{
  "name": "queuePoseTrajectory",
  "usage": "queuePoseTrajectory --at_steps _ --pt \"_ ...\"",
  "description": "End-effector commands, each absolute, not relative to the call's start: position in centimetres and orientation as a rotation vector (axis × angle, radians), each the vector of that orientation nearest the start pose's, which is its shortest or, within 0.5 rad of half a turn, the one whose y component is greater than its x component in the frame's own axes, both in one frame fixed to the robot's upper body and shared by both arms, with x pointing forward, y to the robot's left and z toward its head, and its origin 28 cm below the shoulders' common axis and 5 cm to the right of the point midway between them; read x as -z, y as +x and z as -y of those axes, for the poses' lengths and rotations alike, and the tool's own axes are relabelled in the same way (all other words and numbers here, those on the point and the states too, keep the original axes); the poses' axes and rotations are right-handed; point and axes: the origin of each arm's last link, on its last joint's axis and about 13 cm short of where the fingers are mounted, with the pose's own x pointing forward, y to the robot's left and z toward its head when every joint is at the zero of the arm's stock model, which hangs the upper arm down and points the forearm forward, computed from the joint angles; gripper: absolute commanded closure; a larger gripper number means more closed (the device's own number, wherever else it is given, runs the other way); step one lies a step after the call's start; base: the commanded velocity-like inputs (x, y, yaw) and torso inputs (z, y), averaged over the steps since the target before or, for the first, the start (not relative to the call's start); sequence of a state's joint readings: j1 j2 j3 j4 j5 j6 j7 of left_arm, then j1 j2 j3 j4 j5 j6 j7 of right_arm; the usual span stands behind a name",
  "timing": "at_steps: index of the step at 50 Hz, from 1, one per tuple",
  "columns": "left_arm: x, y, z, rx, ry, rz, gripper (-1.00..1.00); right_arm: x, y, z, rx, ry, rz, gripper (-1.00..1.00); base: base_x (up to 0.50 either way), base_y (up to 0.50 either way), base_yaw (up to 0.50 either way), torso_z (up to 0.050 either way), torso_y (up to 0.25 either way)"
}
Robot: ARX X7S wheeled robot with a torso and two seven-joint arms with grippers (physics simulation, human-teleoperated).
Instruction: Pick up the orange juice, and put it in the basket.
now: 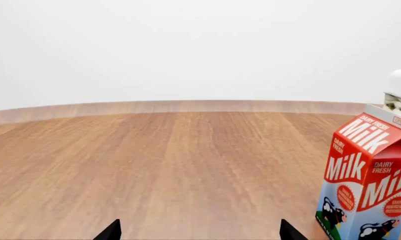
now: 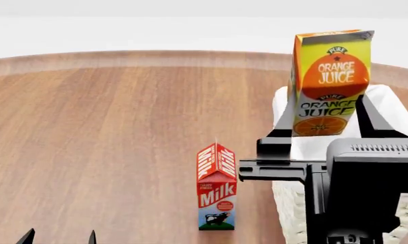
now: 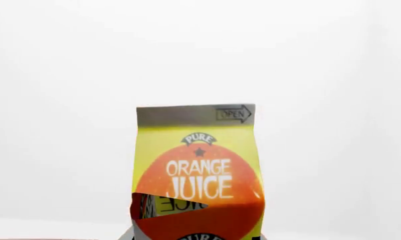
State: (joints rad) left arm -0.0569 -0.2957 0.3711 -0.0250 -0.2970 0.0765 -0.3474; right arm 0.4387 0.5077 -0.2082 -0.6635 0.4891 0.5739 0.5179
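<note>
The orange juice (image 2: pixel 330 81), a tall yellow carton with orange lettering, is held upright in the air by my right gripper (image 2: pixel 324 129), whose dark fingers (image 2: pixel 284 122) clasp its lower sides. It hangs above the basket (image 2: pixel 293 203), a cream wicker basket with a white liner, mostly hidden behind my right arm. In the right wrist view the carton (image 3: pixel 197 172) fills the centre against a white wall. My left gripper (image 1: pixel 199 232) is open and empty, low over the wooden table; it also shows at the lower left of the head view (image 2: pixel 60 238).
A red-and-white Milk carton (image 2: pixel 216 188) stands upright on the wooden table (image 2: pixel 109 132) just left of the basket; it also shows in the left wrist view (image 1: pixel 367 180). The table's curved far edge meets a white wall. The basket corner (image 1: pixel 400 95) shows behind the milk.
</note>
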Motion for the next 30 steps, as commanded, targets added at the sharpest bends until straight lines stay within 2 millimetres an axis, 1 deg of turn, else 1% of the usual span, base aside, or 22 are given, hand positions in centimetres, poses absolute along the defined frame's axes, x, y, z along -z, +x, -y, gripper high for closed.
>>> queuePoseTrajectory --at_steps 1,7,10,17,23,30 --pt "-1.3 21.1 -20.5 0.0 0.0 0.0 -1.0 -20.1 25.4 13.6 0.134 -0.116 0.374 1.0 0.0 0.0 0.0 0.0 0.0" --pt "-1.3 21.1 -20.5 0.0 0.0 0.0 -1.0 -19.7 26.4 13.8 0.153 -0.116 0.354 1.0 0.0 0.0 0.0 0.0 0.0" --pt "-1.3 21.1 -20.5 0.0 0.0 0.0 -1.0 -19.5 27.3 14.2 0.173 -0.093 0.334 1.0 0.0 0.0 0.0 0.0 0.0" --pt "-1.3 21.1 -20.5 0.0 0.0 0.0 -1.0 -18.6 28.4 14.1 0.176 -0.1 0.308 1.0 0.0 0.0 0.0 0.0 0.001" --pt "-1.3 21.1 -20.5 0.0 0.0 0.0 -1.0 -18.0 30.2 14.3 0.195 -0.093 0.274 1.0 0.0 0.0 0.0 0.0 0.0" --pt "-1.3 21.1 -20.5 0.0 0.0 0.0 -1.0 -17.2 31.7 14.5 0.214 -0.095 0.239 1.0 0.0 0.0 0.0 0.0 0.001"
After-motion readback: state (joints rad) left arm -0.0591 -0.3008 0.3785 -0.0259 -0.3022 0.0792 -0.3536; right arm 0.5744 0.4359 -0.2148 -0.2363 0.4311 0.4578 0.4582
